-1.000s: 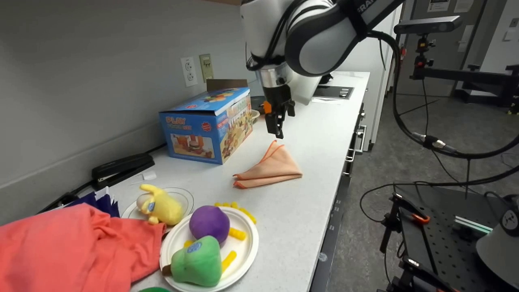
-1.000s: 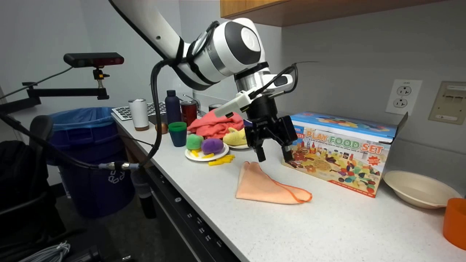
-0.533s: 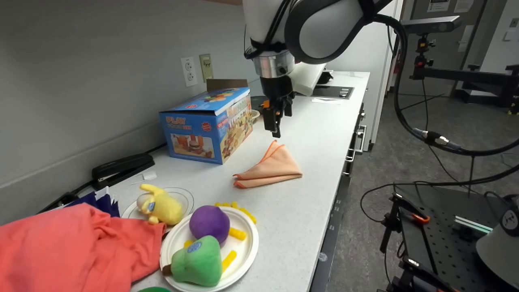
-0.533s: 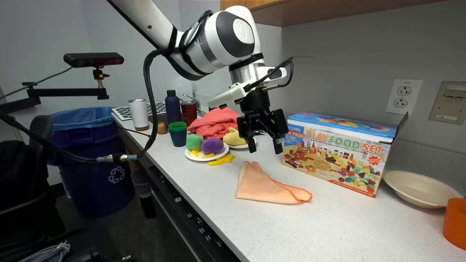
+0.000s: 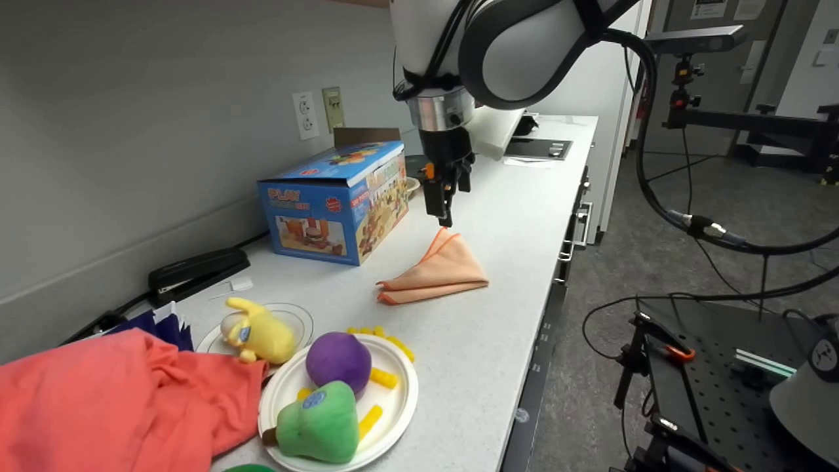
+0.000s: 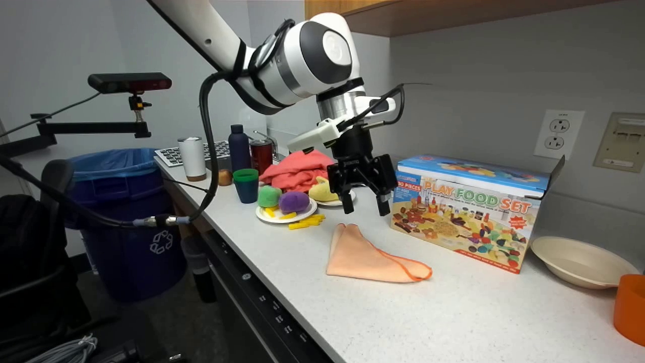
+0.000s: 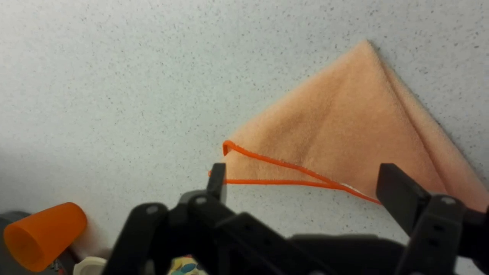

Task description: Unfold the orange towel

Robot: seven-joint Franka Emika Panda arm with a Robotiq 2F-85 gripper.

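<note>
The orange towel (image 5: pixel 440 267) lies folded on the counter, its layers stacked into a rough triangle. In the wrist view, the towel (image 7: pixel 332 126) shows two bright orange hems that part toward a narrow corner behind the left fingertip. My gripper (image 6: pixel 366 207) hangs over the counter near the towel (image 6: pixel 370 257), with a visible gap below its fingertips in both exterior views. Its jaws stand wide apart and hold nothing. Seen from the wrist, the hemmed edge crosses behind the space between the gripper's (image 7: pixel 301 170) fingers. The towel's underside is hidden.
The blue toy box (image 6: pixel 468 206) stands on the counter close to the gripper. A paper plate (image 5: pixel 400 419) with plush food and a red cloth (image 5: pixel 124 400) lie farther along. An orange cup (image 6: pixel 630 307) and a beige bowl (image 6: pixel 582 262) sit beyond the box.
My gripper has risen and shifted slightly toward the plush-food plates, then sunk a little in the last half second. The jaws have stayed apart, and the towel lies unchanged.
</note>
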